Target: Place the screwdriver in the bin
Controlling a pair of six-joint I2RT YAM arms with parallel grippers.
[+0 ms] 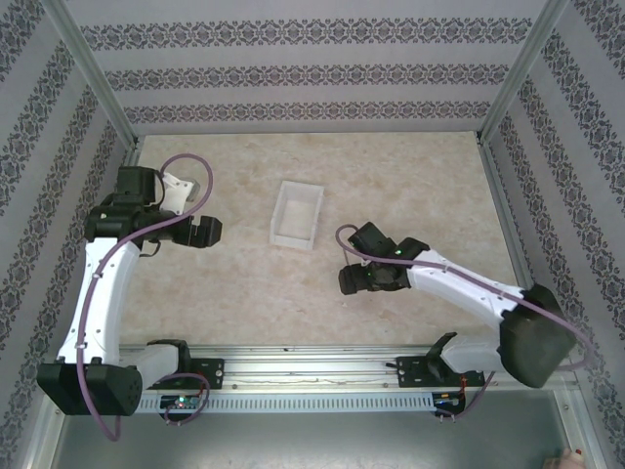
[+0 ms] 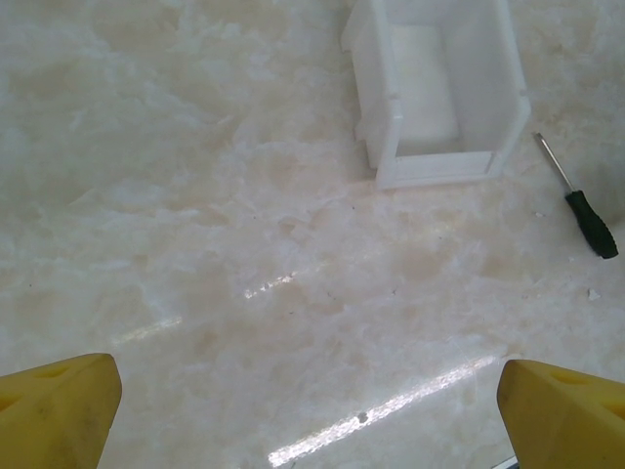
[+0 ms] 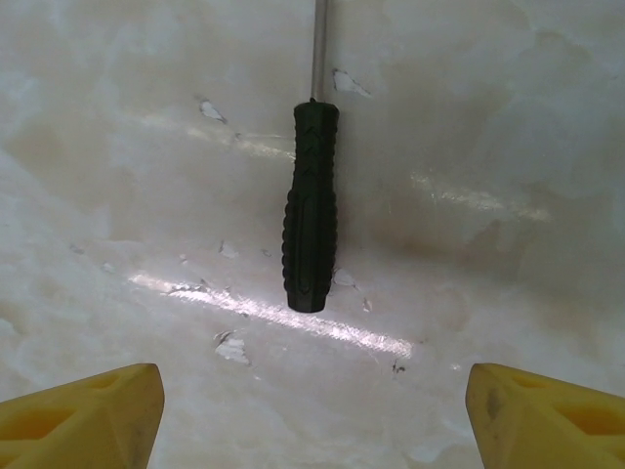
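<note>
Black and slim, the screwdriver [image 3: 311, 210] lies flat on the desk [image 3: 508, 117], mid-frame in the right wrist view. Its long side runs straight up from the right hand [image 3: 314, 418]. That hand is nearer, spread wide and empty. The left hand [image 2: 311, 415] is wide and empty too. The white bin [image 2: 444, 168] sits near the screwdriver.

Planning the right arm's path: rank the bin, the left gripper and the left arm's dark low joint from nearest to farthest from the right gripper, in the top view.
1. The bin, mid-table, just up-left of the right gripper.
2. The left gripper, farther left, beyond the bin.
3. The left arm's dark low joint, at the near left corner.
</note>
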